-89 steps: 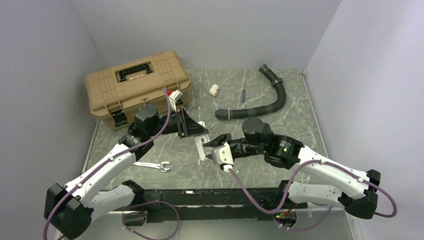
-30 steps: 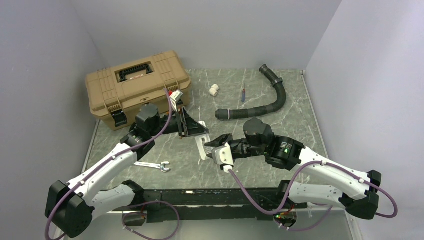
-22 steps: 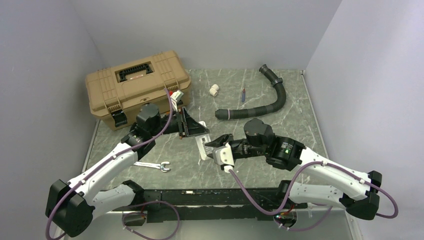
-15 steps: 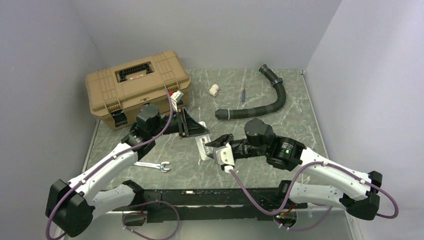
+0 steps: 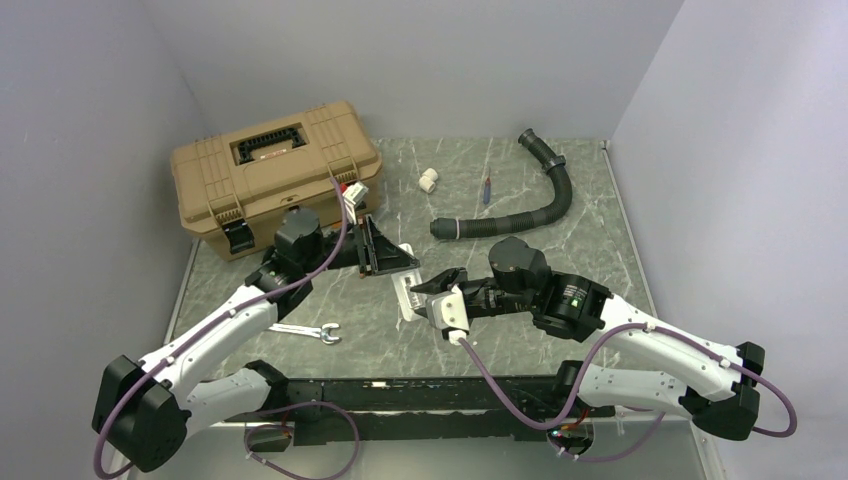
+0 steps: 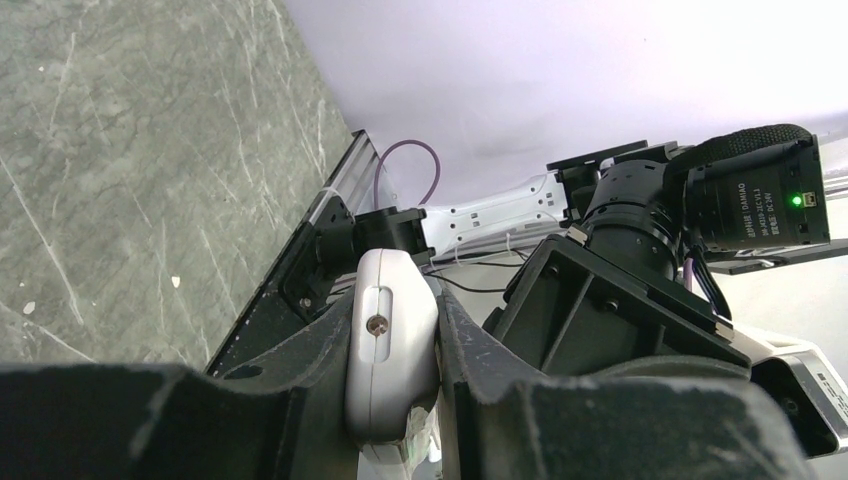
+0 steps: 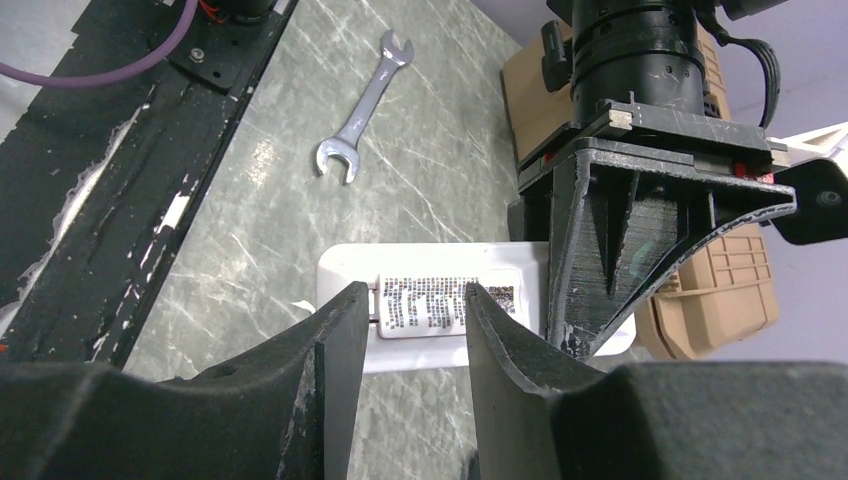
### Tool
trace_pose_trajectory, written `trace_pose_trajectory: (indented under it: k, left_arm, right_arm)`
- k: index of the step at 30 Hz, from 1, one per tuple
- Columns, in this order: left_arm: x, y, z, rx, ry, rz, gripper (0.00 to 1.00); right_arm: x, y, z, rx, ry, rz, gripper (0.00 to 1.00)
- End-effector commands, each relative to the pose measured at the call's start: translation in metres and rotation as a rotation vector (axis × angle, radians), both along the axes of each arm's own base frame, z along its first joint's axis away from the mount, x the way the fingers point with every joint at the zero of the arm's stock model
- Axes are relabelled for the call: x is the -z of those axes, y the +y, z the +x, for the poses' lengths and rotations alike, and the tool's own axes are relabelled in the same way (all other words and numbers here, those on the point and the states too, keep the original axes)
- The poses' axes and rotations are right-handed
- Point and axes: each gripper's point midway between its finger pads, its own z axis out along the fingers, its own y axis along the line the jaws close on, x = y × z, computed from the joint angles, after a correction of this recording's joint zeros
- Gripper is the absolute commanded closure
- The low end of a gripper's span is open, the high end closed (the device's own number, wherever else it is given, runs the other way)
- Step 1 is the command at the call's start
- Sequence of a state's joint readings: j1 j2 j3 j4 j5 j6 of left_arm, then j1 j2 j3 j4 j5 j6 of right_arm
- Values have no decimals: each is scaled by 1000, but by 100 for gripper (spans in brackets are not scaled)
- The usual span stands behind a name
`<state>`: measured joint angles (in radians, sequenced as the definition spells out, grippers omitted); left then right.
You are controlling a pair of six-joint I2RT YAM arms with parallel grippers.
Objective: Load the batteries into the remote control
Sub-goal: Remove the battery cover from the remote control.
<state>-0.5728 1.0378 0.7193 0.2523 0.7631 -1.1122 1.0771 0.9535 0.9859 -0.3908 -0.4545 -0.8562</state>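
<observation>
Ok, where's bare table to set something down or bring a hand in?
Two bare patches: near-centre marble between the wrench and the right arm, and the right side between the hose and the table edge. It is crowded mid-table around the remote, and by the toolbox.

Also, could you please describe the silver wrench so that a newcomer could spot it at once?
Start at the big tan plastic toolbox at the far left of the grey marbled table, then come straight toward the near edge, past the left arm. There the slim silver metal wrench lies flat: the only bare-metal thing there, with forked ends.
</observation>
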Motion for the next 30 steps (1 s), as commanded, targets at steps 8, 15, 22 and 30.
trace_pose_trajectory:
  k: [8,15,22,30]
  left_arm:
    - [-1,-5,-9,67,-6,-24,100]
    - [-1,-6,-8,68,-3,-26,100]
    - [0,-6,-7,66,-3,-26,100]
    - [2,-5,-8,63,3,-25,100]
  right_arm:
    - [-18,-1,6,24,-49,69,57]
    - [-14,-2,4,17,-38,57,56]
    - [-11,-2,1,8,-22,53,54]
    - [-7,-1,-2,-11,-5,41,52]
